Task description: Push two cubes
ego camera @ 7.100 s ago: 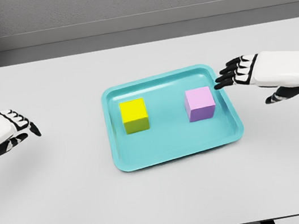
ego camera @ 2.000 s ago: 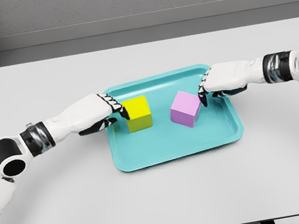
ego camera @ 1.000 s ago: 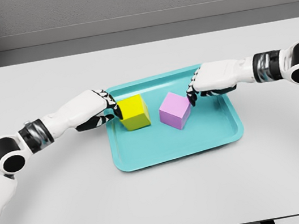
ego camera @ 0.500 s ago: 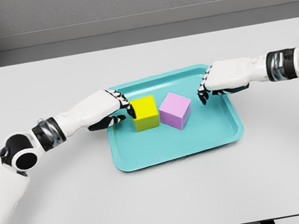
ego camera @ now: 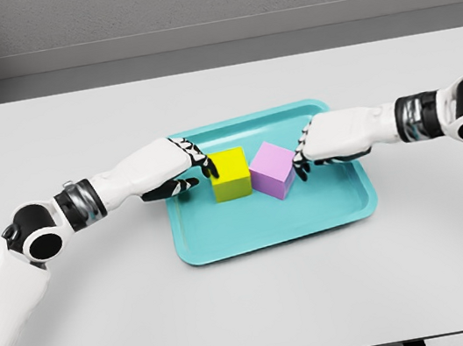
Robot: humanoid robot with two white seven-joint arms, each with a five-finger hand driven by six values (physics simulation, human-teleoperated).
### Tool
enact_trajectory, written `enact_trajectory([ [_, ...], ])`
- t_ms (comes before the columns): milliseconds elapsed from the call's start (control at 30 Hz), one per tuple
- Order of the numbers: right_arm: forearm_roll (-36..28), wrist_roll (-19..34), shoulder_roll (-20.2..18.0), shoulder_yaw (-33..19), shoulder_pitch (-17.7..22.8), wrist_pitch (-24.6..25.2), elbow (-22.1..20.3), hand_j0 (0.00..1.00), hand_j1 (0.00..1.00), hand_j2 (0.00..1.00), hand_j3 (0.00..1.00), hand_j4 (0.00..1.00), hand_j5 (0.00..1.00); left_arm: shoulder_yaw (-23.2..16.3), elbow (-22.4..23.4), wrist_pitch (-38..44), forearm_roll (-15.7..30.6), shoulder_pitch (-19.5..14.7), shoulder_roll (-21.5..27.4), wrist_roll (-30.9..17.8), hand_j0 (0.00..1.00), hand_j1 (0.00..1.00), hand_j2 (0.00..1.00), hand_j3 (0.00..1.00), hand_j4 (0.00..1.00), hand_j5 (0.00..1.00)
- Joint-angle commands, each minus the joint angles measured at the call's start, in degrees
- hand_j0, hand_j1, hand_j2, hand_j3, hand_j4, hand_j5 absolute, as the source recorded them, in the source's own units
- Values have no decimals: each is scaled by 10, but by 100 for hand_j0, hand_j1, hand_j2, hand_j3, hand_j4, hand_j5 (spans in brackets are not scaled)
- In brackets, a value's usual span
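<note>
The 2 cubes sit together mid-tray, the yellow cube [ego camera: 230,174] at 9 o'clock of the purple cube [ego camera: 273,170], their near edges touching. My left hand [ego camera: 173,167] presses its curled fingertips against the yellow cube's 9 o'clock face, grasping nothing. My right hand [ego camera: 325,139], fingers bent down and holding nothing, touches the purple cube's 3 o'clock side. The teal tray [ego camera: 259,230] lies on the white table [ego camera: 255,311].
</note>
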Motion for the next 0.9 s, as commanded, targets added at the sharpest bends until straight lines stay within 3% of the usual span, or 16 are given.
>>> enact_trajectory([
  [0, -1, 0, 6, 1, 0, 1, 1, 49, 49, 49, 49, 49, 49, 0, 0, 0, 1, 0, 0, 0, 60, 60, 60, 60, 60, 60],
  [300, 0, 0, 18, -1, -10, 1, 47, 49, 49, 49, 49, 49, 49, 2, -1, 0, 1, 0, 3, 0, 62, 62, 62, 62, 62, 62],
  [867, -1, 0, 26, -2, -21, 1, 43, 46, 46, 46, 46, 46, 46, -1, 3, 0, 1, -15, 1, 0, 62, 62, 62, 62, 62, 62],
])
